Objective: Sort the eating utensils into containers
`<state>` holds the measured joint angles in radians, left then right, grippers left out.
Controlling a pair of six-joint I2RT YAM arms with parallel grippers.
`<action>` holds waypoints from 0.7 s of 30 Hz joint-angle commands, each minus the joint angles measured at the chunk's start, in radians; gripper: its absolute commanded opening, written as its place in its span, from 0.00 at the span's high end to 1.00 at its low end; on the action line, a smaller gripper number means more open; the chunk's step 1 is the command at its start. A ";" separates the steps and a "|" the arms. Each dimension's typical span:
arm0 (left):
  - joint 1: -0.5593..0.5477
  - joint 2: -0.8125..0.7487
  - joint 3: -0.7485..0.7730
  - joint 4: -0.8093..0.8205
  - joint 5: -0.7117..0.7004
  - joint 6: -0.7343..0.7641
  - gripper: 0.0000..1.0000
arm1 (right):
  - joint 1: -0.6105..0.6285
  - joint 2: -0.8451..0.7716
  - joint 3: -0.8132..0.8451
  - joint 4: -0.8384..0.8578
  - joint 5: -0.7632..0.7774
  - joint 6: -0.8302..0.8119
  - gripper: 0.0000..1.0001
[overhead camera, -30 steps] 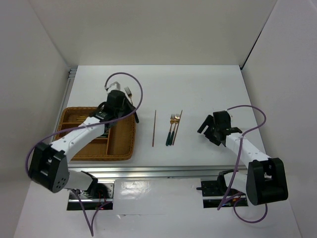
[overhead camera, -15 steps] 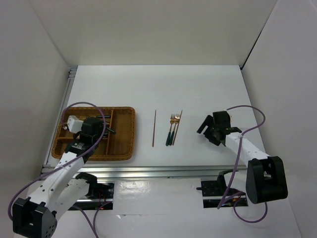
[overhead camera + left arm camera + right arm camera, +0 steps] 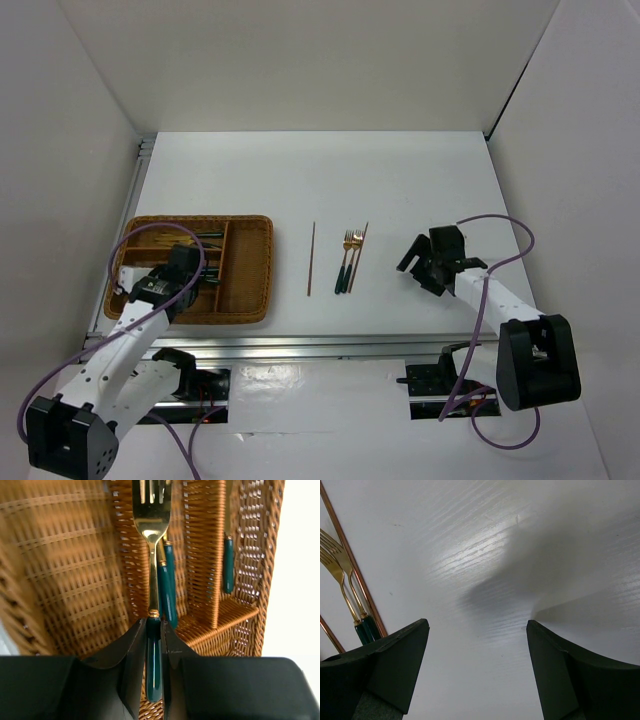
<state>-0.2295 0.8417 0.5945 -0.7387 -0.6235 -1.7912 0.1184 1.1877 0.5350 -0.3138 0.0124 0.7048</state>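
White desk (image 3: 400,180), white walls. L. claw (image 3: 153,630) clamped on fork (image 3: 151,525) by its green handle, over tray (image 3: 65,580) slot w/ other green handles. Lower flat, parallel to neighbours, then release. R. claw (image 3: 425,262) open, empty. Two forks (image 3: 347,262), two sticks unsorted on desk.

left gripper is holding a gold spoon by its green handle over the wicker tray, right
Not quite. The left gripper holds a gold fork, not a spoon: the left wrist view shows its tines. The rest stands: the grip is on the green handle, over the wicker tray.
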 commanded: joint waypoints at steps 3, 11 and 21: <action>0.005 -0.021 0.021 -0.106 -0.036 -0.134 0.73 | -0.008 0.015 -0.010 0.042 0.003 -0.013 0.14; 0.005 -0.030 0.011 -0.156 -0.045 -0.169 0.70 | -0.008 0.024 -0.010 0.051 -0.008 -0.013 0.14; 0.005 -0.010 0.066 -0.185 -0.036 -0.096 0.32 | -0.008 0.033 -0.010 0.061 -0.017 -0.022 0.14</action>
<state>-0.2295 0.8295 0.6041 -0.8932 -0.6392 -1.9106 0.1184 1.2163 0.5304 -0.2901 -0.0048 0.6952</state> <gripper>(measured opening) 0.667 0.863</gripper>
